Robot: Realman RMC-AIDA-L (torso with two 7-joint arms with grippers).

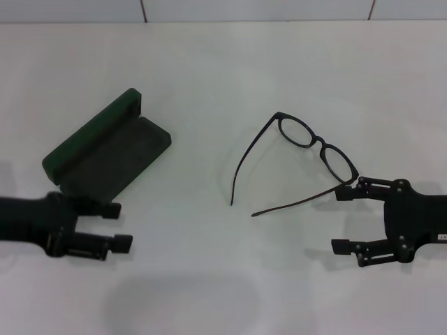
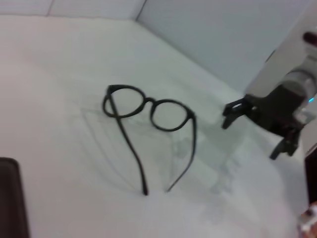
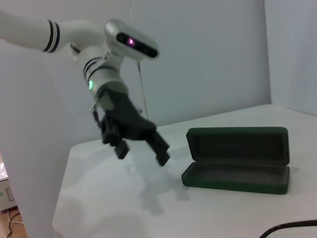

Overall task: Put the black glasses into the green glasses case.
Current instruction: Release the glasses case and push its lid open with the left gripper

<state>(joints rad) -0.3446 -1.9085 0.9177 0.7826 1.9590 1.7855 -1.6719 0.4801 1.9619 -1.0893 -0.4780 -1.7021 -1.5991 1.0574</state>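
The black glasses point(image 1: 311, 143) lie unfolded on the white table right of centre, temple arms pointing toward me; they also show in the left wrist view point(image 2: 148, 111). The green glasses case point(image 1: 105, 150) lies open at the left, lid tilted back and dark lining empty, and appears in the right wrist view too point(image 3: 237, 161). My right gripper point(image 1: 336, 220) is open low over the table, just near-right of the glasses, its far finger close to the frame's right hinge with a small gap. My left gripper point(image 1: 124, 225) is open in front of the case, holding nothing.
The white table point(image 1: 209, 279) ends at a pale wall along the back. Seen from the right wrist, the left gripper point(image 3: 141, 155) hovers above the table beside the case. From the left wrist, the right gripper point(image 2: 250, 139) stands just past the glasses.
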